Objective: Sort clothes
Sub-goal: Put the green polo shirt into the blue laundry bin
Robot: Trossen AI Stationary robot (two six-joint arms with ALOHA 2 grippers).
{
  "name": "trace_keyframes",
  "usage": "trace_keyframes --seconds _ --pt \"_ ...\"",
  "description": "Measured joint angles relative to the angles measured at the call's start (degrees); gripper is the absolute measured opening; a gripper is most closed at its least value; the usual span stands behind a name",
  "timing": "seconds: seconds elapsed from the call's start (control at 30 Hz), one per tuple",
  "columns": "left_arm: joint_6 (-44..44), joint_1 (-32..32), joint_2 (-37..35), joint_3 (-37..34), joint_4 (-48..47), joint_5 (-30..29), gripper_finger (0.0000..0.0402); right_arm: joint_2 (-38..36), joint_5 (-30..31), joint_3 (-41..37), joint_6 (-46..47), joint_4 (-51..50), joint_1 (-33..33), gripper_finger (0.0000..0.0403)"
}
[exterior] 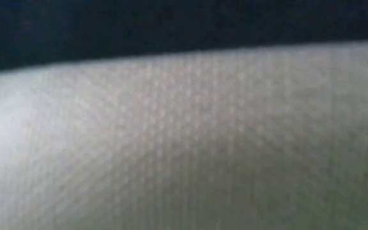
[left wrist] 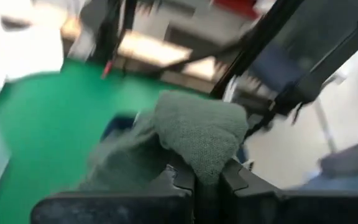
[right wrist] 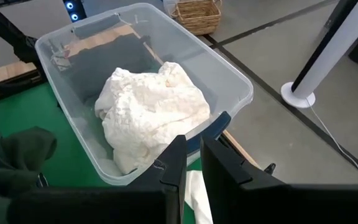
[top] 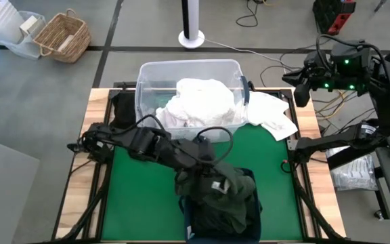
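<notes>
High view shows the left hand (top: 205,165) clamped on a dark green garment (top: 223,196) above the blue bin (top: 249,177) at the worktop's front edge; trailing cloth could drape over the rim. The right hand (right wrist: 193,163), nearly together and empty, waits by the white clothes (right wrist: 151,112).

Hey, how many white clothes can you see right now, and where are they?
2, as far as visible. One white pile fills the clear plastic tub; it may hold several garments. One white garment lies on the table beside the tub, toward the right arm.
</notes>
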Motion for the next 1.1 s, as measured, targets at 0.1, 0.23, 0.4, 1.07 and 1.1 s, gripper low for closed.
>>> trace_keyframes --seconds 0.1,0.23,0.4,1.07,1.1 --pt "-2.1 -0.2 0.0 0.0 -7.2 -1.5 0.0 0.3 0.0 -0.4 -0.1 0.0 0.0 0.0038" --pt "-4.6 -0.3 0.0 0.0 -15.1 -2.3 0.0 0.3 0.0 -1.6 -0.1 0.6 0.0 0.0038" --pt "-7.3 -0.4 0.4 -0.1 -21.4 -2.3 0.0 0.3 0.0 -3.3 -0.2 1.5 0.0 0.0038" --pt "1.7 -0.4 15.1 -0.1 -18.6 -4.5 0.0 0.3 0.0 -7.7 -0.7 3.2 0.0 0.0038" --pt "1.7 -0.4 15.6 -0.1 -18.9 -4.9 0.0 0.3 0.0 -7.7 -0.7 3.2 0.0 0.0038"
